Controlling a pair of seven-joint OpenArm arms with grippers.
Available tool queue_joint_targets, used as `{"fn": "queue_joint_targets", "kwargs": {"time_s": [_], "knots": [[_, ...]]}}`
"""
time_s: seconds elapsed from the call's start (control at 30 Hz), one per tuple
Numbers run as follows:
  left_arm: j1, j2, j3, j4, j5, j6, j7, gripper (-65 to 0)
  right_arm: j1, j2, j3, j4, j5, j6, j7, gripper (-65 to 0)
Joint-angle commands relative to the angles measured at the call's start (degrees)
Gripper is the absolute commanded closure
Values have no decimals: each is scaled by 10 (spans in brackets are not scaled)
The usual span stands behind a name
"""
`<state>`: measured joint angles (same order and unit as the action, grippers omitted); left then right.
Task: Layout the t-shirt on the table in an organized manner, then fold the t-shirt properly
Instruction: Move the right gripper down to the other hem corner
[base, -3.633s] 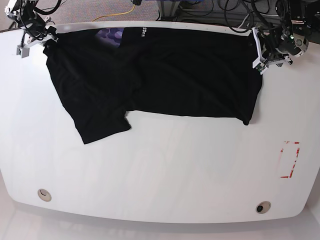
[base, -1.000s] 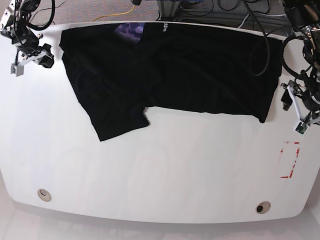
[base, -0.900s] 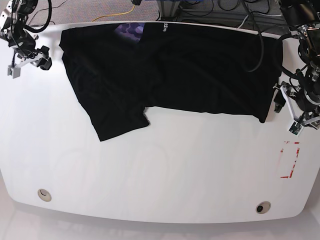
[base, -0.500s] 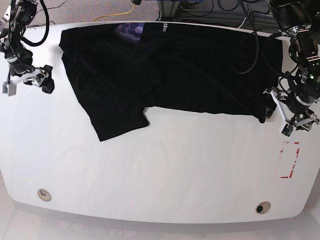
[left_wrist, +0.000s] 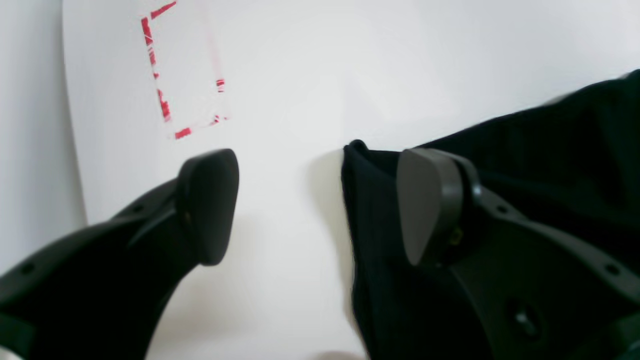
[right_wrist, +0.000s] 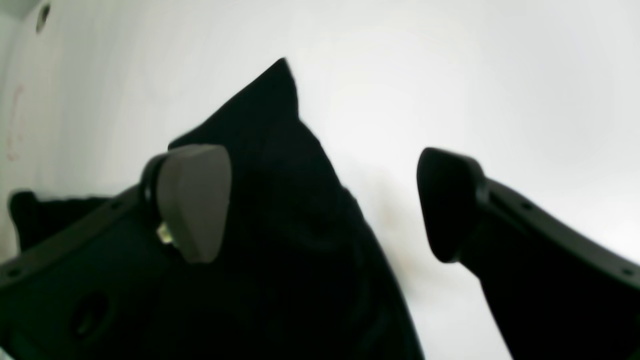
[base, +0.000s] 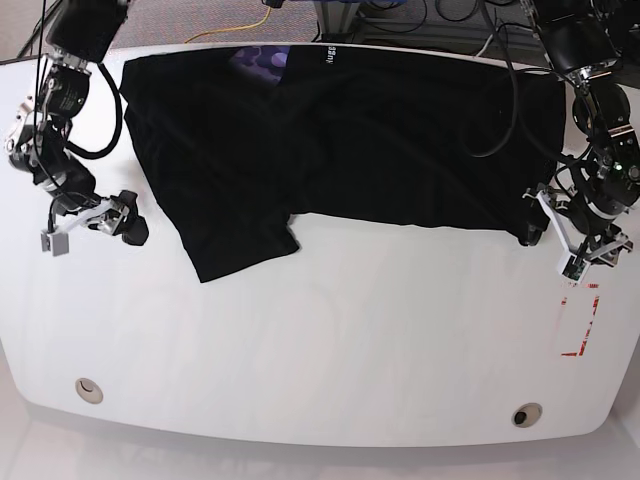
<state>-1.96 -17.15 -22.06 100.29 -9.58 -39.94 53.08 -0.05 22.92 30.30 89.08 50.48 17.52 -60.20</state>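
White table (base: 330, 340) — t-shirt (base: 380, 140) lies lengthwise along its far edge, far hem seemingly cut off; left gripper (base: 555, 232) and right gripper (base: 92, 222) — jaws spread, empty.

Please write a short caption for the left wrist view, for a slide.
Open left gripper straddling the corner of the black t-shirt on the white table.

t-shirt (base: 350, 140): matt black cloth, soft, wrinkly. table (base: 330, 340): glossy smooth white. Gripper fingers (left_wrist: 425, 205): matt black plastic.
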Motion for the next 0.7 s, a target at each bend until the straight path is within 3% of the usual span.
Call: {"fn": "queue_joint_targets", "kwargs": {"time_s": [0.0, 0.2, 0.37, 0.67], "knots": [[-10, -1, -1, 4, -3, -1, -9, -464, 47, 16, -17, -40, 6, 3, 13, -566], [-9, -1, -15, 6, -4, -1, -9, -464, 99, 24, -62, -119, -48, 10, 41, -568], [-8, -1, -27, 6, -4, -1, -9, -460, 131, 24, -104, -171, -89, 60, 57, -564], [-6, -3, -28, 7, -4, -1, -9, -460, 135, 13, -109, -212, -111, 104, 57, -563]]}}
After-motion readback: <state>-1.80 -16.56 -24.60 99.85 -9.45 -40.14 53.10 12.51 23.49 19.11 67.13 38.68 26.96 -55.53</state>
